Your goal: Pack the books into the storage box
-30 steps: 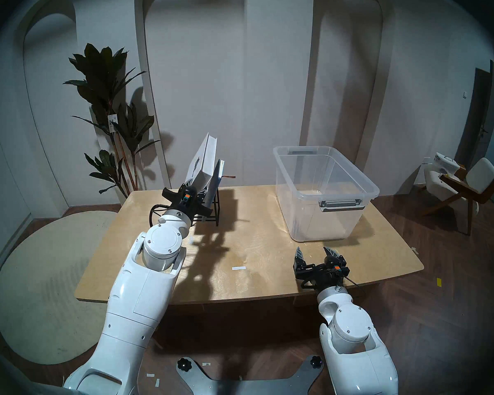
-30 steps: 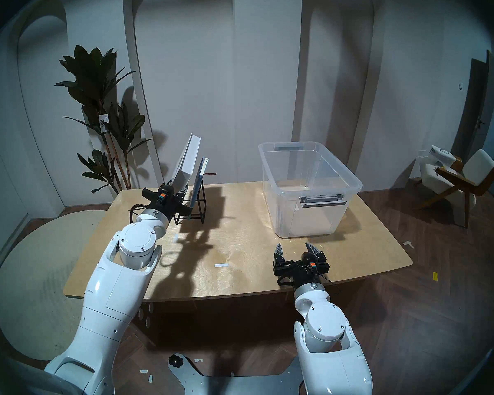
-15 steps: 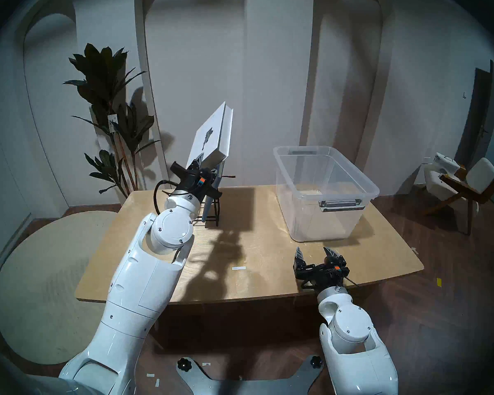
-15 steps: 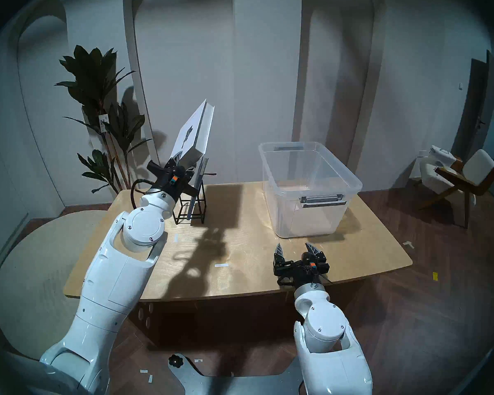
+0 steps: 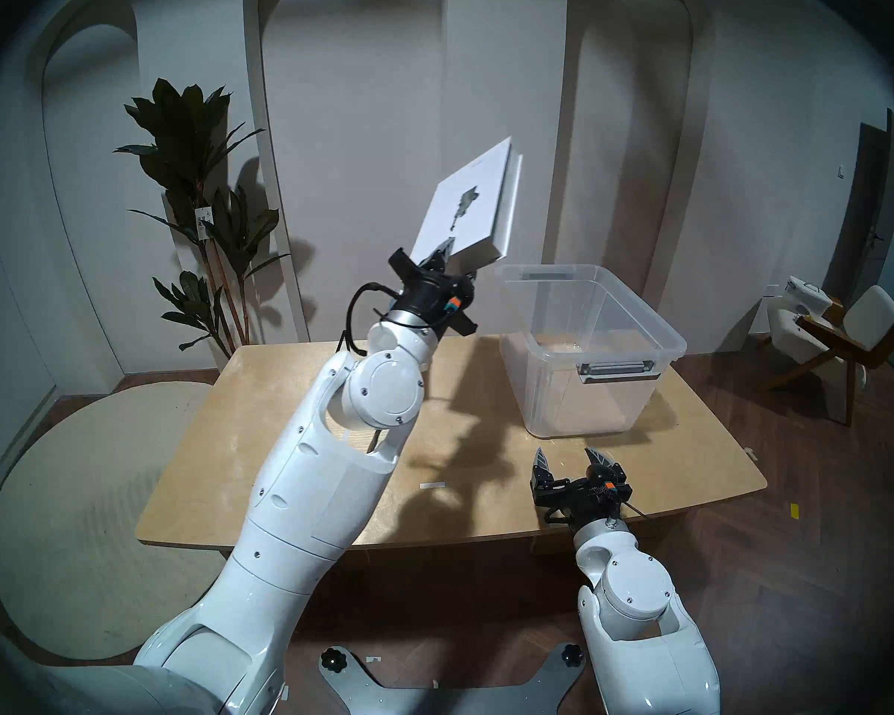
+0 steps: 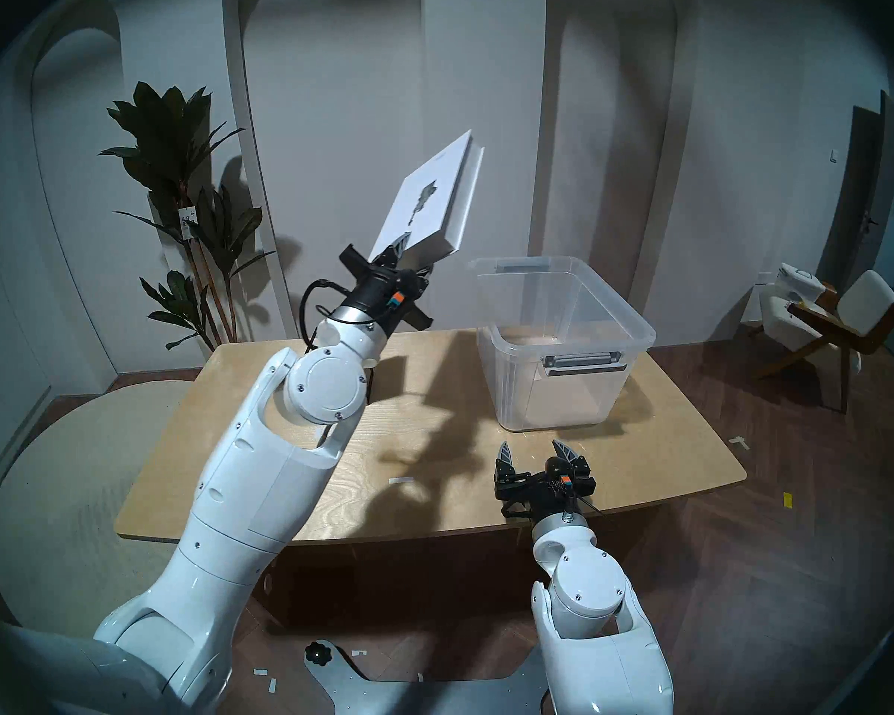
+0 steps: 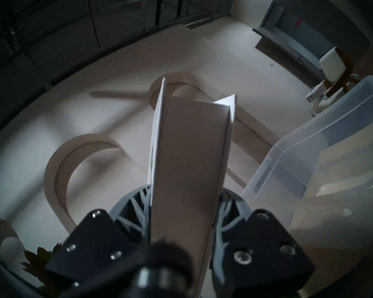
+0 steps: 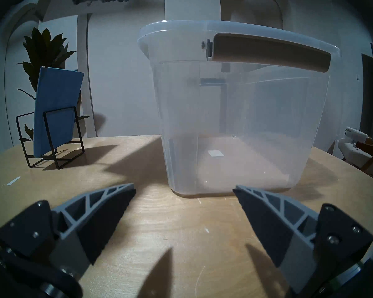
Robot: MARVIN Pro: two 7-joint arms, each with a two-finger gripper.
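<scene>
The white book hangs in the air, tilted, its dark cover picture facing up and left, just left of the storage box and above its near-left corner. The left gripper clamps the book's lower edge, one finger on each cover. The clear box stands on the right half of the wooden table, with nothing inside it but what looks like a small pale patch on the floor, hard to read through the plastic. The blue book leans upright in the black wire rack on the table's far-left side, well apart from the box. The right gripper hovers over the table's near edge, just in front of the box, fingers spread wide and holding nothing.
</scene>
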